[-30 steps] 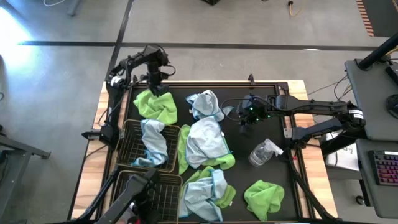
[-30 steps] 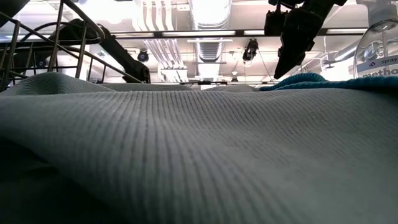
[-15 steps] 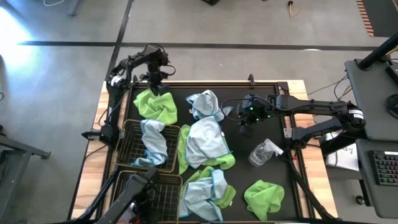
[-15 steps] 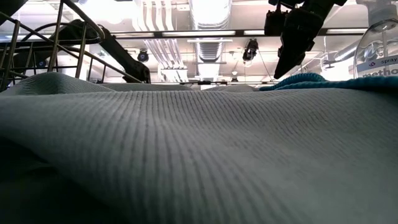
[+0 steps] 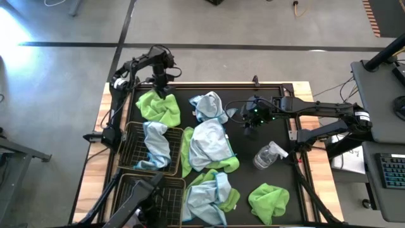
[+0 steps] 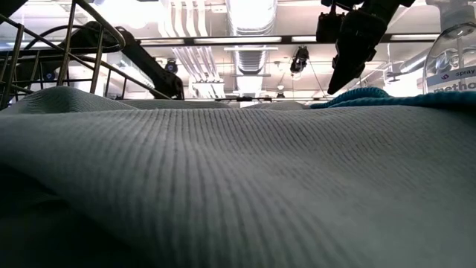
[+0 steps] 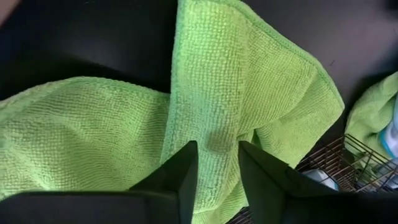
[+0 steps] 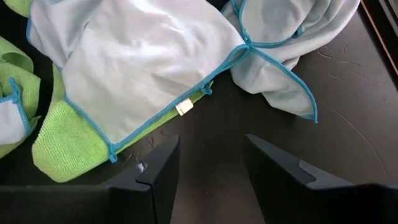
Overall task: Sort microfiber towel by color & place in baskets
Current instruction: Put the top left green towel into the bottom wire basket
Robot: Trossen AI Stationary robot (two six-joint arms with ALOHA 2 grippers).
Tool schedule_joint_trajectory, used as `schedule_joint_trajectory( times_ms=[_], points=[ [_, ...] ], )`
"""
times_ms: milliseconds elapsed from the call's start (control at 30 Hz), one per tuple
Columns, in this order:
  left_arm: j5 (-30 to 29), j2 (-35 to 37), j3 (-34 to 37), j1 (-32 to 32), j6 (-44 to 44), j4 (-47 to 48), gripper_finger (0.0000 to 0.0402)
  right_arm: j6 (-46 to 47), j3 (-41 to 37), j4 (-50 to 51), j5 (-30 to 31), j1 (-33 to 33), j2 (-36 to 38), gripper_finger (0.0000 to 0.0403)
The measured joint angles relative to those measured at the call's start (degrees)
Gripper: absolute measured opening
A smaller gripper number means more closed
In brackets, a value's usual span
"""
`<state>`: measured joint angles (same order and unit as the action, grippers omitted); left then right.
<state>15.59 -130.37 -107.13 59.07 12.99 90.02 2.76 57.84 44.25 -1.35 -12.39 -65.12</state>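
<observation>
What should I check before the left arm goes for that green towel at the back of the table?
1. Left end effector over the green towel: ok, fingers apart with a fold of cloth seen between them.
2. Towel actually gripped: cannot tell.
3. Back basket content: holds a pale blue towel, so not ok for green.
4. Front basket free: cannot tell, another black arm covers part of it.
5. Right end effector out of the way: ok, open above bare mat beside the blue towels.
6. Spray bottle clear of the path: ok.
</observation>
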Motion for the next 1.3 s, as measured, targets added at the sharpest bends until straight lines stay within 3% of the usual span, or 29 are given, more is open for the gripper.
schedule_joint_trajectory(
  times_ms=[267, 700, 1133, 1300],
  points=[
    [0.0, 0.0, 0.0, -0.8, -0.8, 0.0, 0.0127, -0.6, 0.0, 0.0, 0.0, 0.0, 0.0, 0.0171],
    [-0.1, 0.0, 1.4, -1.1, -5.5, 0.0, 0.0129, -2.6, 0.0, 0.0, 0.0, 0.0, 0.0, 0.0171],
    [0.0, 0.0, 3.0, -1.0, -5.6, 0.0, 0.0126, -2.8, 0.0, 0.0, 0.0, 0.0, 0.0, 0.0171],
    [0.3, -0.1, 3.0, -1.0, -6.0, 0.0, 0.0101, -2.8, 0.0, 0.0, 0.0, 0.0, 0.0, 0.0171]
  ],
)
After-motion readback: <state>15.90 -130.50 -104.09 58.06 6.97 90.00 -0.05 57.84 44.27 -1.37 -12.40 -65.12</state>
